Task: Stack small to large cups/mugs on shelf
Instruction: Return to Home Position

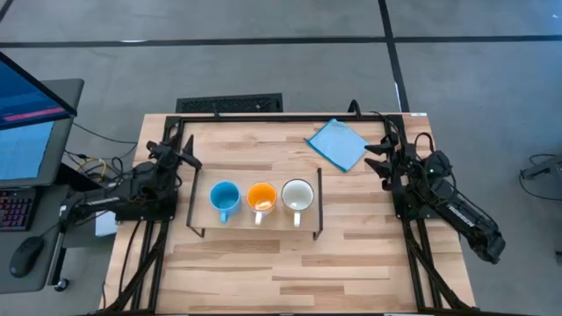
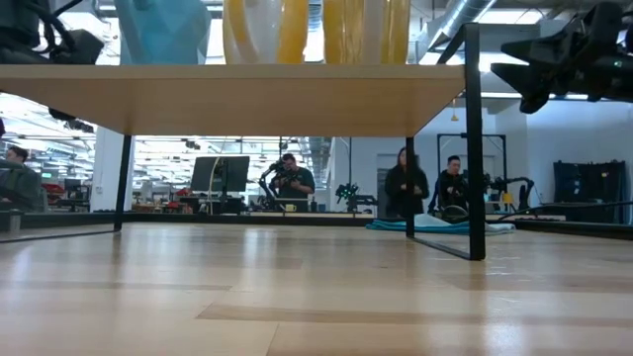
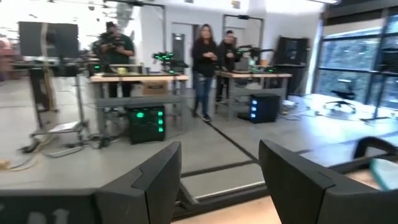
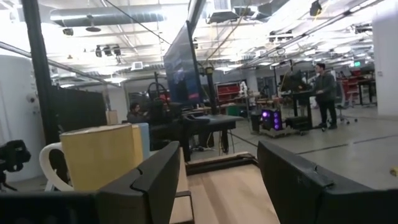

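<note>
On the shelf point(image 1: 241, 225) in the middle of the worktop point(image 1: 263, 272), the three mugs stand in a row. The blue mug point(image 1: 225, 197) is at the left arm's end, the orange mug point(image 1: 262, 197) is in the middle and the white mug point(image 1: 298, 195) is at the right arm's end, each just beside the next. I judge the placing done, so my job now is to bring both arms home without touching that row.

The left gripper point(image 1: 184, 154) sits off the shelf's blue-mug end, apart from the shelf frame. Its fingers are spread and hold nothing, and its wrist view looks out into the room. The right gripper point(image 1: 379, 158) sits off the white-mug end, with the blue cloth point(image 1: 338, 143) well below its tips. Its fingers are also apart and empty, and its wrist view shows the white mug point(image 4: 99, 155) ahead, so it points along the row.

To do this well I would:

- Draw each arm back towards its own side, away from the shelf, before any wrist turn.
- Keep the elbows from swinging over the mugs.
- Leave the fingers apart.
- Move slowly near the thin wire legs.
- Keep the right arm clear of the cloth, so it does not drag a corner along.

A knock to the shelf frame is the main risk, as I think the mugs would shift easily.
</note>
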Motion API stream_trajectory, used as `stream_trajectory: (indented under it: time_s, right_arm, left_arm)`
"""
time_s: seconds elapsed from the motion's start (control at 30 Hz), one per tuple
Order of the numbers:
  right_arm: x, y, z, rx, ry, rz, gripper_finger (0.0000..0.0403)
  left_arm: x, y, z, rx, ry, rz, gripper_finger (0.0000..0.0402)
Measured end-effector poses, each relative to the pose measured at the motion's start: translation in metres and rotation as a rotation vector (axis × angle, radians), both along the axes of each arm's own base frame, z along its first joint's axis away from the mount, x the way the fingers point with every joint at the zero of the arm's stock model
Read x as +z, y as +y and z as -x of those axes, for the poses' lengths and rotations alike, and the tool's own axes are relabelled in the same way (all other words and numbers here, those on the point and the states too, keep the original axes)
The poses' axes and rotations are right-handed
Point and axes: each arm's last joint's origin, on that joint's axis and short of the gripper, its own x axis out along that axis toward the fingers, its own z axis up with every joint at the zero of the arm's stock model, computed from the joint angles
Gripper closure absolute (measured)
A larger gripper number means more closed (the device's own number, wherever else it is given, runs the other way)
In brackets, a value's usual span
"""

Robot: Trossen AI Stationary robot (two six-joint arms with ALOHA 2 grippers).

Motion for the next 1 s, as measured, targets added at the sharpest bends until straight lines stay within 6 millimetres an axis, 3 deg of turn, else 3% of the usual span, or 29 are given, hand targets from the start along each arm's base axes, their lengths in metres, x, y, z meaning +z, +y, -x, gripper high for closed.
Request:
stream_trajectory:
  time_s: [0.37, 1.0]
  right_arm:
    - [-0.001, -0.001, 0.000, 0.011, 0.013, -0.022, 0.0163]
    - [-0.013, -0.003, -0.002, -0.002, 0.106, -0.069, 0.0163]
  left_arm:
    - [-0.002, 0.014, 0.008, 0.173, 0.023, 0.002, 0.0195]
    - [-0.005, 0.019, 0.009, 0.139, 0.020, 0.035, 0.0195]
